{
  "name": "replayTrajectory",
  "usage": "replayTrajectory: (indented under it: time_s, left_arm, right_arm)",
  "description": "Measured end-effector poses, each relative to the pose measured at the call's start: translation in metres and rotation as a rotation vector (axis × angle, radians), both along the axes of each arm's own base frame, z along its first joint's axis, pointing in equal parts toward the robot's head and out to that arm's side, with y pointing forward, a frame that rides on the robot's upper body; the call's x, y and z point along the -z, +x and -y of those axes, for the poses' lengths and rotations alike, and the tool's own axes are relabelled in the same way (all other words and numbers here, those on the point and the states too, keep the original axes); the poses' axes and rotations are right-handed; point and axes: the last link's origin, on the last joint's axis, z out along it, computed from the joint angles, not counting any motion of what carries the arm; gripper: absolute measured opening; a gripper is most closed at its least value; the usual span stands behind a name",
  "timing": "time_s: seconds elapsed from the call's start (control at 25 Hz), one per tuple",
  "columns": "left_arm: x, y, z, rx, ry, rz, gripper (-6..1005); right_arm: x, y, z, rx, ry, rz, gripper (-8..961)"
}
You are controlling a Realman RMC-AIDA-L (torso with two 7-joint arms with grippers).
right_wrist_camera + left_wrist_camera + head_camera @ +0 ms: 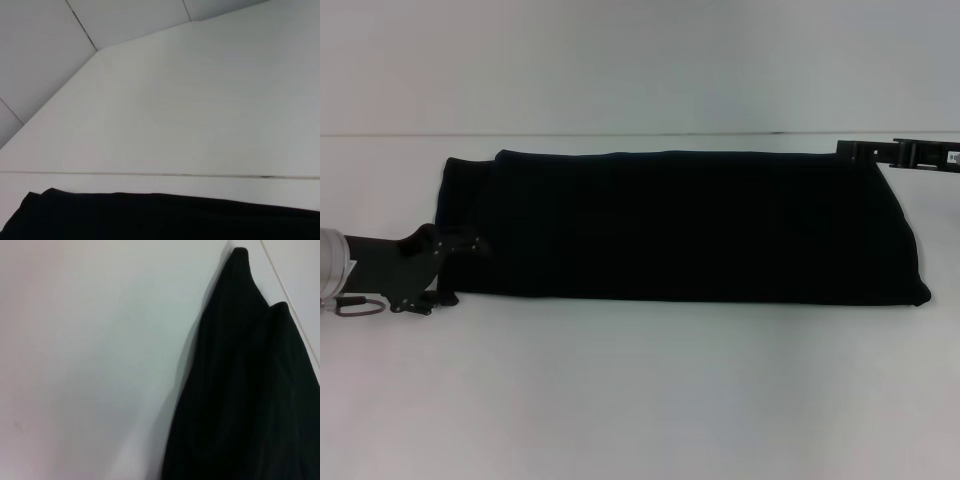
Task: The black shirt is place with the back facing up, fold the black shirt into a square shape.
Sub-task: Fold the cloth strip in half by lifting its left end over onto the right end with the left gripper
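Observation:
The black shirt (680,225) lies flat on the white table (640,390), folded into a long band running left to right, with no lettering showing. My left gripper (455,268) sits at the shirt's near left corner, black against the black cloth. At the shirt's far right corner is my right gripper (845,150), level with the far edge. The left wrist view shows the shirt (250,400) with two pointed corners against the table. In the right wrist view only the shirt's edge (160,217) shows.
The white table runs wide in front of the shirt and to both sides. A seam in it runs just behind the shirt, and the table goes on beyond. Seams cross the tiled floor beyond the table.

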Motion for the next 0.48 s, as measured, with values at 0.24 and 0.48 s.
replayTrajectory:
  time_s: [0.24, 0.48]
  left_arm:
    - [-0.0019, -0.0019, -0.0015, -0.001, 0.011, -0.017, 823]
    - [-0.0041, -0.0026, -0.0046, 0.002, 0.026, -0.033, 814]
  right_arm:
    - [-0.0001, -0.0005, -0.0003, 0.000, 0.000, -0.001, 860]
    - [-0.0014, -0.0009, -0.0011, 0.001, 0.002, -0.001, 860]
